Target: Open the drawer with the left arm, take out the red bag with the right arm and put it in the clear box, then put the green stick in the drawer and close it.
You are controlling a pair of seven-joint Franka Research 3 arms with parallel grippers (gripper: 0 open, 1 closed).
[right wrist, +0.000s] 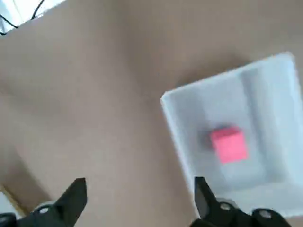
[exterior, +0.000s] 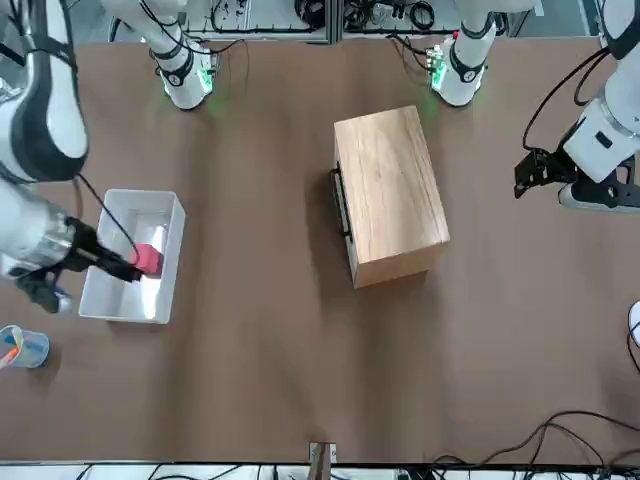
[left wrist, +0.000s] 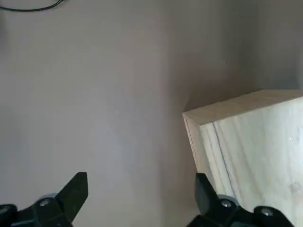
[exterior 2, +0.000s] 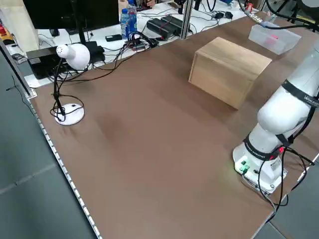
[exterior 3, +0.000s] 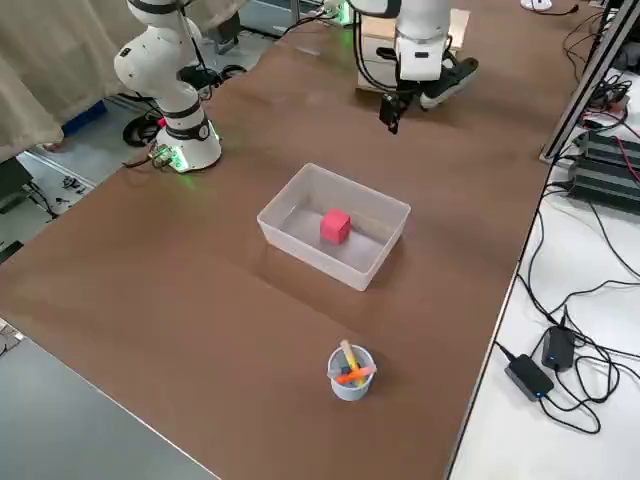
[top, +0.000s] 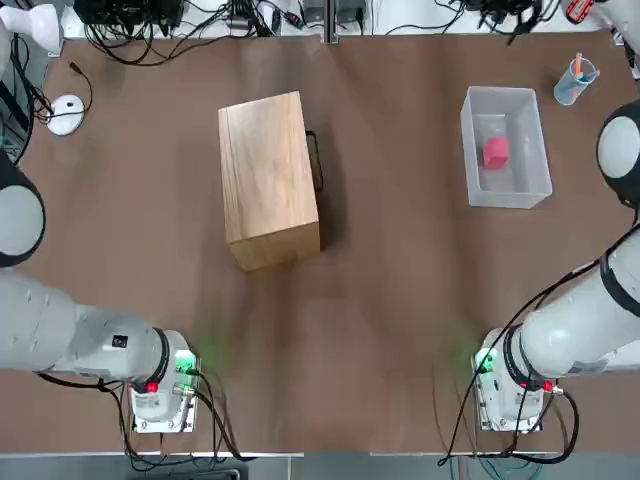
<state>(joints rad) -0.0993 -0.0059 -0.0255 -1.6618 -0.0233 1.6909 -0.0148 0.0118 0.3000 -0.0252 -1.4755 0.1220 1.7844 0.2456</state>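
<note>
The red bag (top: 495, 153) sits in the clear box (top: 520, 187), far right. It looks light, probably soft and forgiving; its opposite sides would suit a gentle pinch. The right gripper (right wrist: 141, 179), raised near the box, has fingers wide apart, holding nothing. The left gripper (left wrist: 142, 175), raised left of the cabinet (top: 268, 165), is also spread and empty. The green stick can't be seen.

**Could pass beside the clear box (top: 509, 192)**

Could cross bare tabletop (top: 405, 260) toward the wooden cabinet (top: 265, 165), or enter the box around the red bag (top: 495, 152). Had to skirt its walls and the nearby cup (top: 572, 88).
</note>
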